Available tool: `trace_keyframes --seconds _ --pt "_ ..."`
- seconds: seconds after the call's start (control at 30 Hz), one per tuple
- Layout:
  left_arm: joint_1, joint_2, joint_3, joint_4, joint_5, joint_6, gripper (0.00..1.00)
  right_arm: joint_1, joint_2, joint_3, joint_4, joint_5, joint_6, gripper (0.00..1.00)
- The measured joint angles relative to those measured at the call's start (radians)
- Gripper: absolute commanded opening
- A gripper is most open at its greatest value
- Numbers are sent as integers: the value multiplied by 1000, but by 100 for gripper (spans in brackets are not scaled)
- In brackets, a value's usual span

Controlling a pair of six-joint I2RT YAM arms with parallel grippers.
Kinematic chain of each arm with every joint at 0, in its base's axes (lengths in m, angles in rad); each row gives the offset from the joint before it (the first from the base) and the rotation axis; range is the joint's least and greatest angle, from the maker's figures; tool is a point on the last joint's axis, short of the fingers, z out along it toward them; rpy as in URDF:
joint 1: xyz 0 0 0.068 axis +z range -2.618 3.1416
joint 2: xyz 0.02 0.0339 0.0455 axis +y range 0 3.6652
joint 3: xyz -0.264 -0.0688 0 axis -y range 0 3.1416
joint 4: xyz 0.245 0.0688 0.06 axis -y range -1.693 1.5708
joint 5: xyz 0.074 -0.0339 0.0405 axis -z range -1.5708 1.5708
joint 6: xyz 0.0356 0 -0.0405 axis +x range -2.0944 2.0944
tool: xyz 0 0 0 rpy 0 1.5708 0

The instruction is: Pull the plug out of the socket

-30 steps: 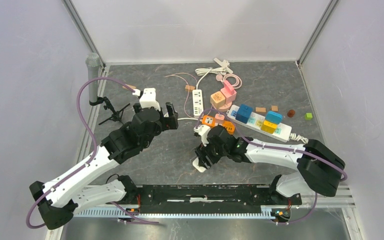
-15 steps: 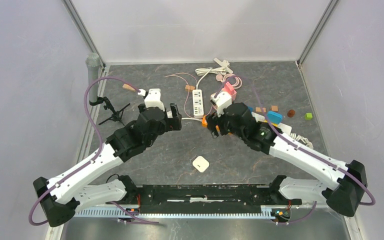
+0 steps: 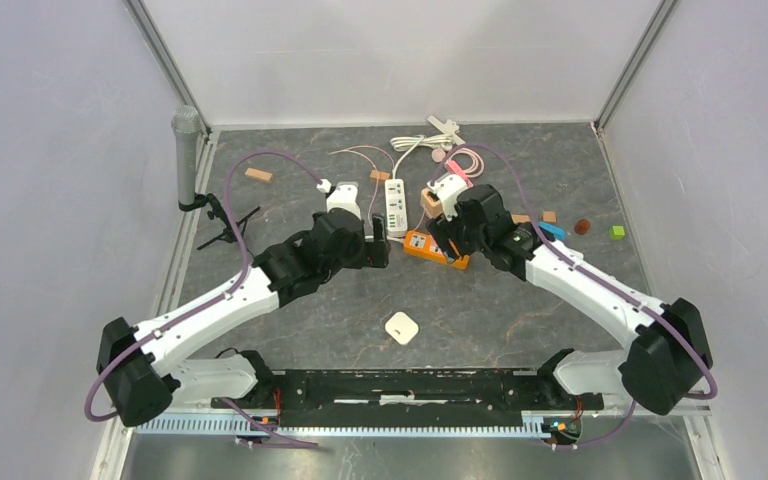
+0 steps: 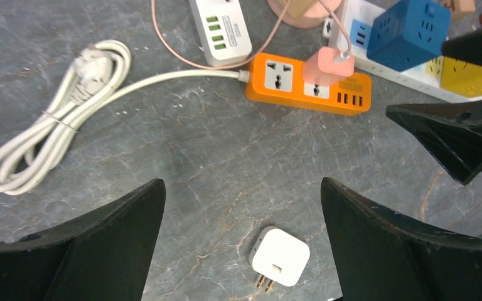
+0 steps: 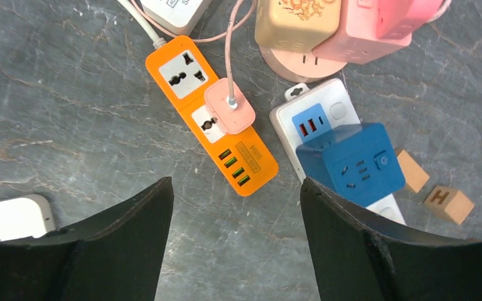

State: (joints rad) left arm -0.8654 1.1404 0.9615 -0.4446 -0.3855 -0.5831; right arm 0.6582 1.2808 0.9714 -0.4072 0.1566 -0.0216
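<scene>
Light: we see bright, even, overhead.
Shadows: soft, faint.
Wrist cams: sharp; we find near fingers (image 4: 88,251) sl. blurry.

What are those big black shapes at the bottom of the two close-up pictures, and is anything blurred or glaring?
Left wrist view: the shapes are the left gripper, dark near the lens, while the orange power strip is sharp. Right wrist view: likewise the right gripper; the pink plug is crisp. Top view: even light, faint shadows, no glare.
</scene>
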Motion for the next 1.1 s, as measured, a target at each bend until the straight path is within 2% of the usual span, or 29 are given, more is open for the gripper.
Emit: trace_keyframes --seconds 0.2,0.33,0.37,0.63,0.7,0.8,0.87,0.93,1.1 --pt "0 69 0 11 64 -22 100 -15 74 0 74 -90 -140 77" --pt "0 86 0 12 81 -42 100 -35 170 11 112 -146 -195 60" --pt "0 87 0 12 82 -47 100 -44 194 14 115 -156 -205 59" --pt "0 111 -5 17 105 -82 100 -108 320 52 112 -241 -293 60" --pt "0 121 -9 21 111 -88 100 -117 340 76 110 -270 -309 54" --pt "1 135 -13 28 123 -95 98 -127 370 104 115 -315 -327 39" --pt "3 143 -16 30 127 -116 97 -133 382 108 116 -340 -336 26" --pt "7 152 -19 33 131 -139 95 -139 385 111 118 -368 -343 19" --pt "26 222 -19 58 154 -192 93 -138 386 110 122 -402 -324 16"
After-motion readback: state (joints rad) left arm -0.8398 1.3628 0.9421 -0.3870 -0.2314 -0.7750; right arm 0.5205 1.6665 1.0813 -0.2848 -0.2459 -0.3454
